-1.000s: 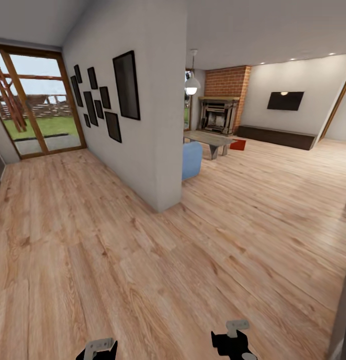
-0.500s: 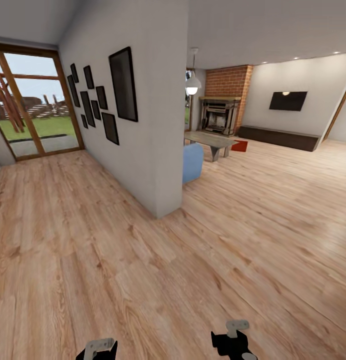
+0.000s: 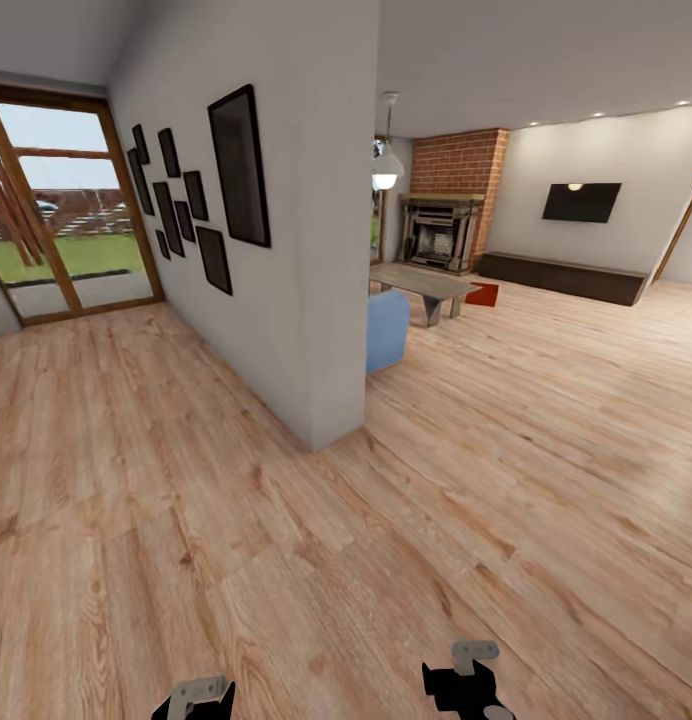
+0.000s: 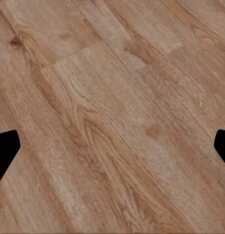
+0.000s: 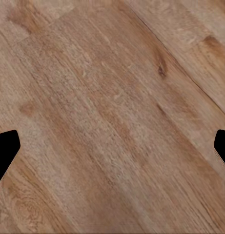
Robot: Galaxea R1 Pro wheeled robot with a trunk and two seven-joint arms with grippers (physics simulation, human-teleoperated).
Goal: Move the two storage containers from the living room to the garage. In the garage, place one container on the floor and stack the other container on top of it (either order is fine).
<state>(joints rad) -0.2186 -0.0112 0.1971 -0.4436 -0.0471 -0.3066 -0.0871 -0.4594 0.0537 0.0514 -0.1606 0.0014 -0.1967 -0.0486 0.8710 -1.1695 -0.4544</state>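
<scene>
Riding low at the near edge of the head view, left hand (image 3: 194, 696) and right hand (image 3: 468, 680), both empty. Fingers spread wide in each wrist view, dark tips at the frame edges, left hand (image 4: 112, 146) and right hand (image 5: 112, 146) over bare wood plank floor (image 3: 506, 470). Nothing gripped, nothing near the fingers.

Step in hand, by judgement: driving toward the living room to fetch the first bin. No lifting due yet.

Outward from the hands: open planks, then the end of a white partition wall (image 3: 326, 300) at centre, hung with dark picture frames (image 3: 238, 165). Glass patio door (image 3: 56, 220) far left. Past the wall's right edge, a blue sofa arm (image 3: 386, 328), a low tabletop (image 3: 423, 280), a brick fireplace (image 3: 446, 215) and a wall TV (image 3: 582, 202) far right.

One storage container (image 3: 481, 293), a small red-orange shape on the floor just right of the low tabletop, far off. Second container not made out from here.

To do it well: steer right of the wall end with clear margin, keep off the sofa arm, hold both arms tucked and hands open, approach the container squarely from the open floor on the right, stop with it centred between the hands.
</scene>
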